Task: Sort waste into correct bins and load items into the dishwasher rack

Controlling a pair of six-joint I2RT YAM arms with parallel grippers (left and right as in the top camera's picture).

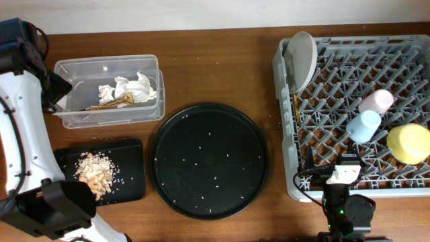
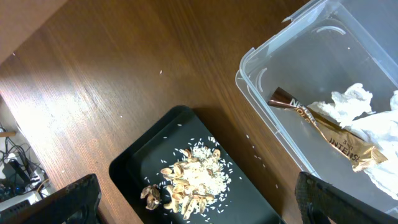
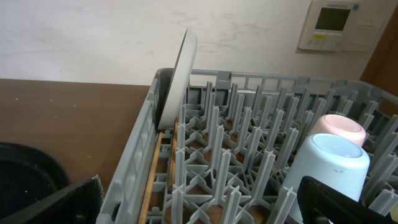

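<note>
The job looks all but finished. The crumpled napkins (image 1: 131, 87) and the gold-brown wrapper (image 2: 336, 134) lie in the clear tub (image 1: 67, 67). The food scraps (image 1: 97, 171), mixed with rice, sit heaped on the flat black tray (image 1: 131, 168).

In the dishwasher rack (image 1: 289, 181) the grey plate (image 1: 302, 57) stands on edge against one wall. The chopsticks (image 3: 152, 180) lie along the bottom beside that wall. The pink cup (image 1: 376, 101), the blue cup (image 1: 363, 126) and the yellow bowl (image 1: 408, 142) sit mouth-down among the pegs. All that seems left is a scatter of loose rice grains on the round black tray (image 1: 201, 195) and a few on the desk (image 1: 215, 47). No dish or wrapper lies outside a container.

The left tool (image 2: 208, 202) is spread wide, with nothing between its fingers. The scraps tray lies just below and ahead of it, and the tub is further ahead to one side.

The right tool (image 3: 202, 202) is also fully apart and empty. It is poised over the near part of the rack, touching nothing. The plate is ahead to one side of it and the two cups close ahead on the other side.
</note>
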